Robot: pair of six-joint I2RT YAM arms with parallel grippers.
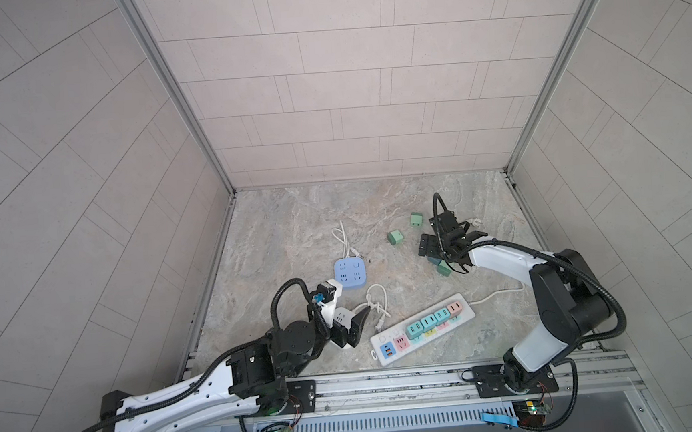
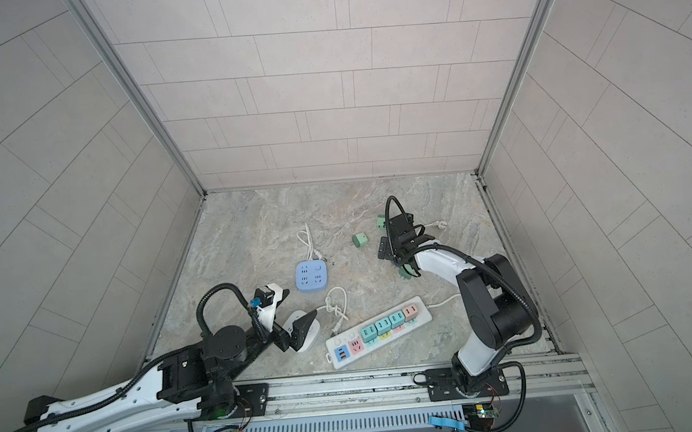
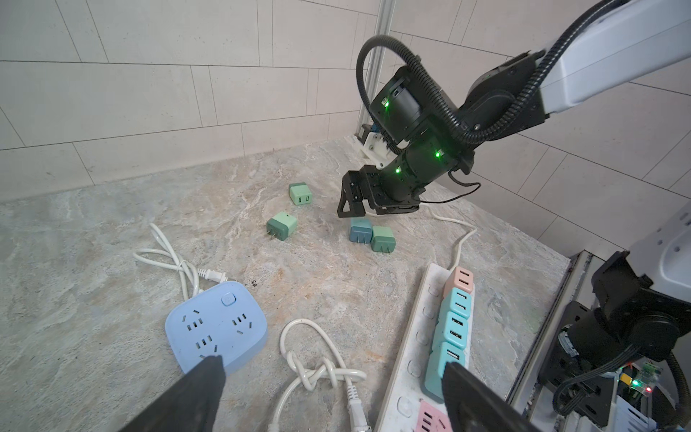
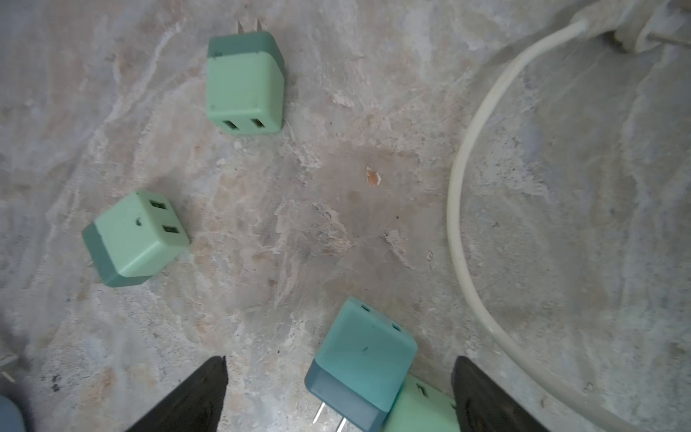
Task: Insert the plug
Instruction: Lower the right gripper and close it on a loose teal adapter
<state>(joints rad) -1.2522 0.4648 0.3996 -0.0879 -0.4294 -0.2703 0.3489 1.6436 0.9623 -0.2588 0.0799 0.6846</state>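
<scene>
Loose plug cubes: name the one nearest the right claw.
The teal-blue cube, just under the open right claw and touching a green cube; the other green cubes lie farther off.

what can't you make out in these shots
- White socket: both top views, mostly covered by the left gripper.
- Light green plug: right wrist view, cut off by the bottom edge, overlapped by the teal plug.
- Power strip, near end: left wrist view, cut off by the bottom edge.
</scene>
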